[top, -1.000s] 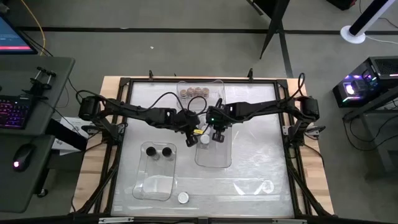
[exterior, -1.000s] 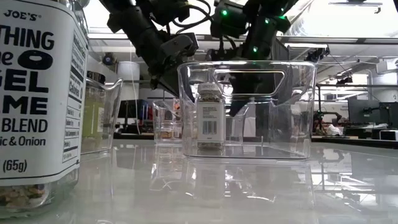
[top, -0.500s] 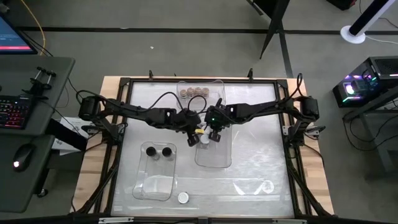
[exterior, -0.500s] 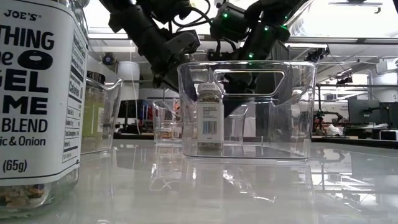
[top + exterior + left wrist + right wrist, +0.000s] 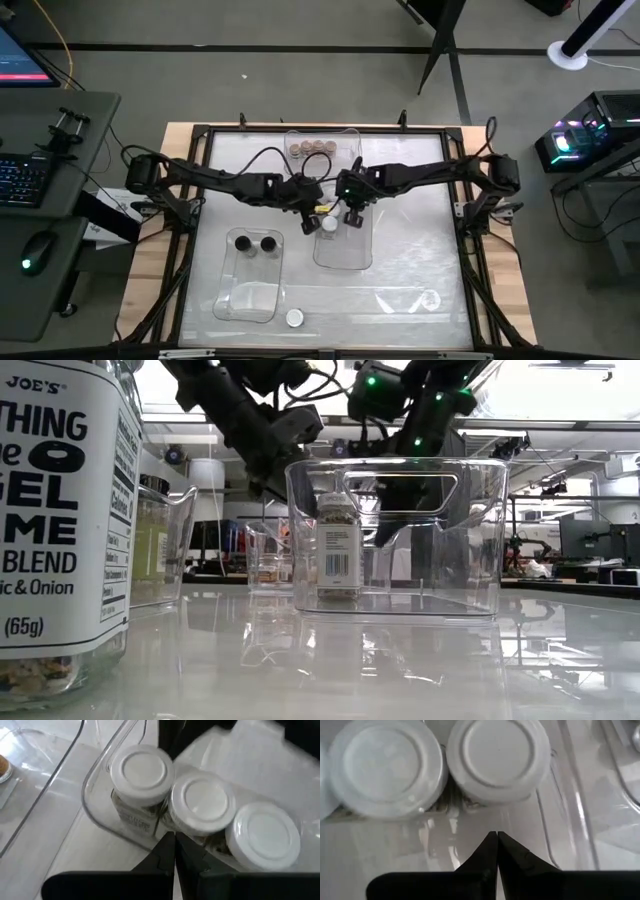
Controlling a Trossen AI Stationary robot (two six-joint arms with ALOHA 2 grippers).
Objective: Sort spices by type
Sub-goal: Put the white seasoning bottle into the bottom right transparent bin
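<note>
Three white-lidded spice jars (image 5: 200,802) stand side by side on the floor of the middle clear bin (image 5: 343,250), in its far left corner. My left gripper (image 5: 174,840) is shut and hangs just above that corner, by the bin's left wall (image 5: 308,224). My right gripper (image 5: 497,840) is shut too, pointing down into the bin beside the jars (image 5: 352,218). Tan-lidded jars (image 5: 310,148) stand in the far bin, and two black-lidded jars (image 5: 255,243) in the left bin. One white-lidded jar (image 5: 294,318) stands alone near the front edge.
The low view shows the lone front jar (image 5: 60,510) large at the left and the middle bin's handle wall (image 5: 400,480) straight ahead. Bare table (image 5: 420,250) lies right of the middle bin. A desk with a keyboard (image 5: 20,180) stands beyond the table's left edge.
</note>
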